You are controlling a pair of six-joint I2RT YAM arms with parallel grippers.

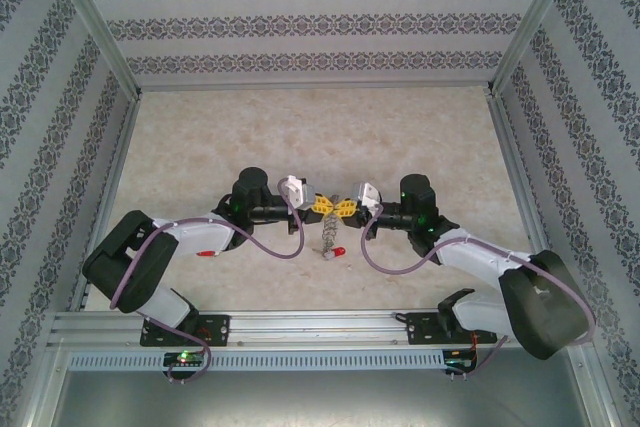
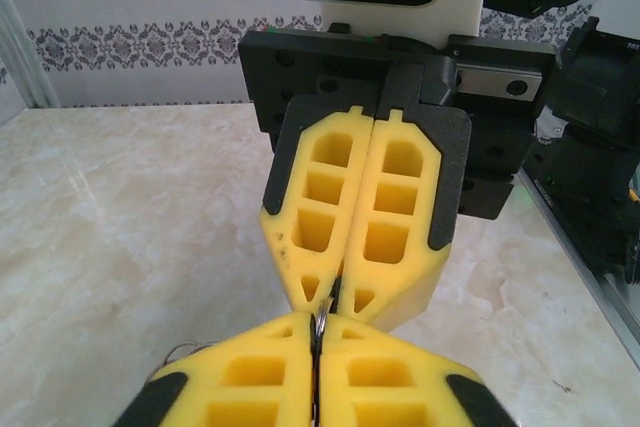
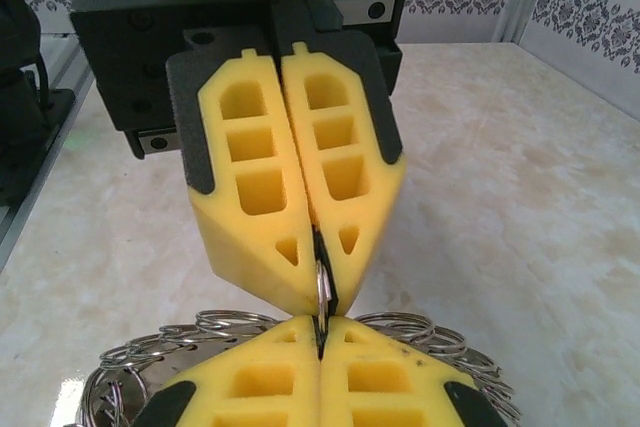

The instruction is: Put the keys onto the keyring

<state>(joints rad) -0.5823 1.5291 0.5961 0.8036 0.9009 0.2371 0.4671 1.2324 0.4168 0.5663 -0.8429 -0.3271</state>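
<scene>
Left gripper (image 1: 322, 204) and right gripper (image 1: 346, 207) both clamp keyring (image 1: 326, 231), tip to tip. Red key (image 1: 338, 250) lies just below them, right gripper slightly nearer.

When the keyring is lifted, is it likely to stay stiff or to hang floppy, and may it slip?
Probably floppy: the keyring seems to hang as a loose strand. Likely slippery too: its metal looks thin, smooth and shiny.

Silvery keyring (image 1: 328, 235) aloft (red key (image 1: 340, 251) beside)

Bright, even light, faint shadows; wrist views sharp, with glare on the table (image 3: 520, 207) beside the glinting keyring (image 3: 150, 352).
</scene>
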